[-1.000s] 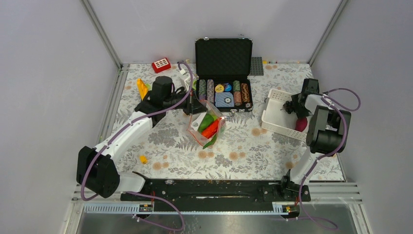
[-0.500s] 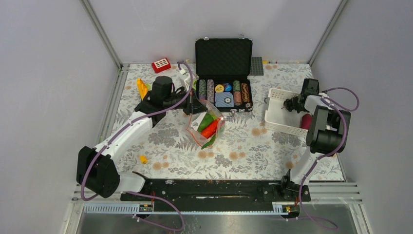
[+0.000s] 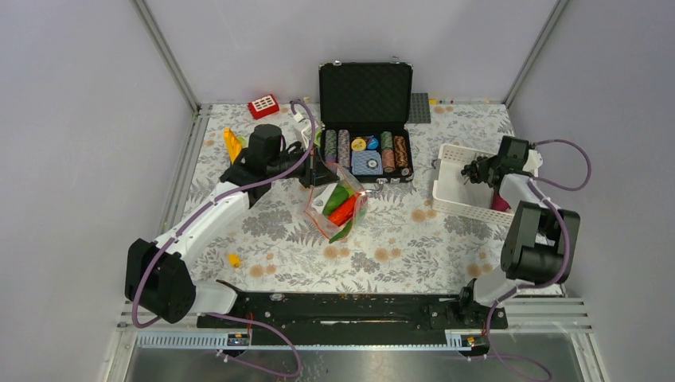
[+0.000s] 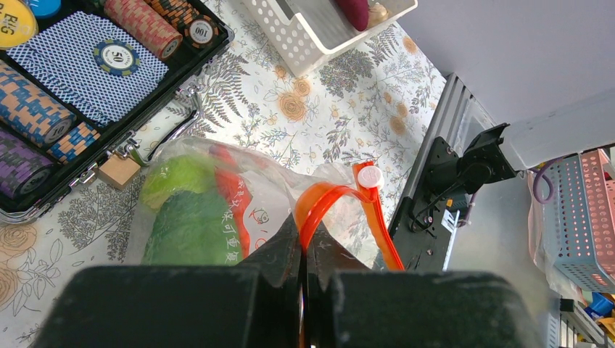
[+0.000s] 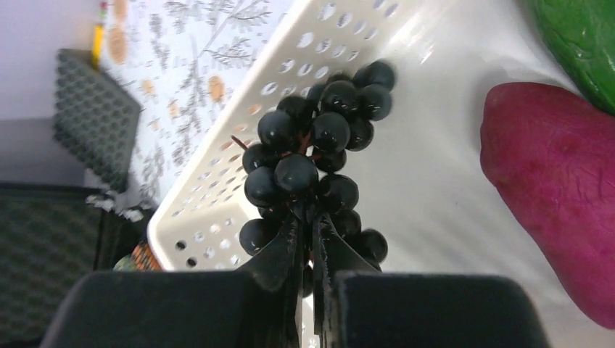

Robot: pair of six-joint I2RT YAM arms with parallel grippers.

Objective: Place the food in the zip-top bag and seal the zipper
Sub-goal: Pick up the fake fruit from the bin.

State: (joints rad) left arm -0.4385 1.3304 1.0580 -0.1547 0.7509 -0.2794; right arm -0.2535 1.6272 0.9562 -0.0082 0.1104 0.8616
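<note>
Right arm: elbow has swung out and back toward the near table edge since a second ago, with the wrist remaining over the white basket (image 3: 454, 204); left arm and bag unchanged in position. Right gripper (image 5: 306, 217): fingers pressed together on the stem of a grape bunch (image 5: 312, 159), dark, glossy, lying straight ahead of the fingertips inside the basket, close against its perforated wall; whether the bunch is clear of the basket floor cannot be told. Magenta piece (image 5: 558, 188): on the basket floor, off to one side of the fingers and apart from the grapes. Green piece (image 5: 580, 36): just beyond the magenta one, at the frame corner, only partly seen. Left gripper (image 4: 304, 250): clamped tight on the zipper (image 4: 319, 206), an orange-red strip that loops up out of the fingertips and carries a small white slider (image 4: 370, 176) at the far end of the loop. Zip-top bag (image 4: 279, 181): clear, crumpled, hanging directly from and ahead of the left fingers, its lower end on the floral table. Contents seen through the plastic: green food (image 4: 185, 217) and red food (image 4: 236, 196). Poker-chip case (image 3: 366, 95): open, just past the bag from the left gripper.
</note>
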